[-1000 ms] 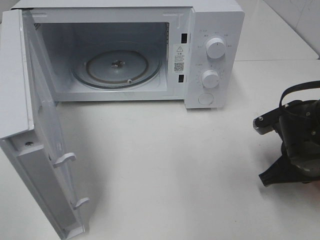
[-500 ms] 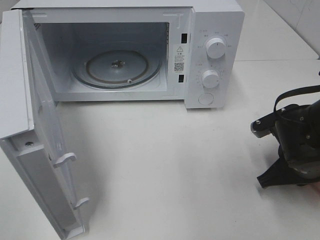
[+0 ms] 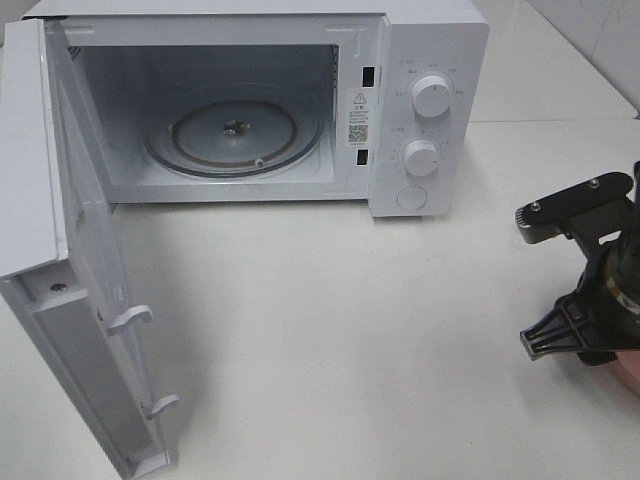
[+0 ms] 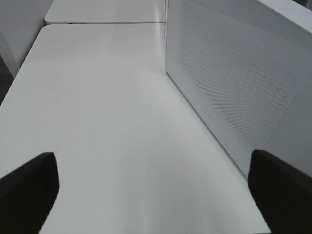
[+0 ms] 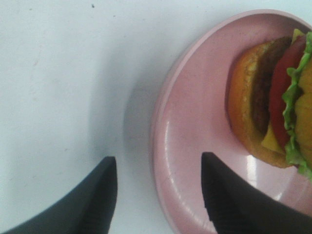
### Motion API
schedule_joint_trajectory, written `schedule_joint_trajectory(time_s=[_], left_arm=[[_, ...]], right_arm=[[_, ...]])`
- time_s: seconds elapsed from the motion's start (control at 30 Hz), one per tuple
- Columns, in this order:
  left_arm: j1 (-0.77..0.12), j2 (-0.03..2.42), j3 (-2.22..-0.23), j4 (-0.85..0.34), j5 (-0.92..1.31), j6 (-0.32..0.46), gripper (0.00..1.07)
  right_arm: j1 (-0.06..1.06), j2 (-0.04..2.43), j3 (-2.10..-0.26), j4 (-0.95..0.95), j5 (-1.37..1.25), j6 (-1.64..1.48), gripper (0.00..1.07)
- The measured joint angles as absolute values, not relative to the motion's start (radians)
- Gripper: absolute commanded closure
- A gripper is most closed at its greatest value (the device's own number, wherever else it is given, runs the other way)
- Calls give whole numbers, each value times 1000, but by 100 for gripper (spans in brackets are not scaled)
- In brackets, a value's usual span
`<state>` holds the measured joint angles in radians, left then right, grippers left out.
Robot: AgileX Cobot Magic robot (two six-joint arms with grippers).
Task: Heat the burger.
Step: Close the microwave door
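Note:
The burger [image 5: 273,102] lies on its side on a pink round plate [image 5: 190,122], showing bun, patty, tomato, cheese and lettuce. It shows only in the right wrist view. My right gripper [image 5: 158,161] is open and straddles the plate's rim, one finger outside on the table and one over the plate. In the exterior view the right gripper [image 3: 548,343] is at the right edge, above a sliver of the plate [image 3: 628,372]; the burger is hidden there. My left gripper [image 4: 152,161] is open and empty over bare table.
The white microwave [image 3: 430,60] stands at the back with its door [image 3: 80,330] swung wide open on the left. Its glass turntable [image 3: 235,135] is bare. The door's outer face [image 4: 234,83] is beside my left gripper.
My right arm has turned its wrist and shifted slightly right toward the table's edge. A sliver of the pink plate now shows under it. The microwave has not moved.

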<state>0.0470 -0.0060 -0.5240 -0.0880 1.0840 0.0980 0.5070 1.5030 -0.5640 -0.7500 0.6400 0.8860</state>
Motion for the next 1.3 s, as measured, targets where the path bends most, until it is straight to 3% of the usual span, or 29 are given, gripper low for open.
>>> schedule_joint_trajectory(time_s=[0.03,0.2,0.33,0.57,1.3], left_arm=[[47,-6,-524,-88,1084,98,9],[47,-6,-524,-88,1084,98,9],[47,-6,-524,-88,1084,98,9],[47,-6,-524,-88,1084,98,9],[47,-6,-524,-88,1084,98,9]], right_arm=[[507,1503,-564,-750,640,886,48],[507,1328,-563,-469,643,557,27],[507,1234,-563,-356,658,409,24],[507,982,-645,-197,856,196,26],[507,456,-678,-131,1161,77,31]])
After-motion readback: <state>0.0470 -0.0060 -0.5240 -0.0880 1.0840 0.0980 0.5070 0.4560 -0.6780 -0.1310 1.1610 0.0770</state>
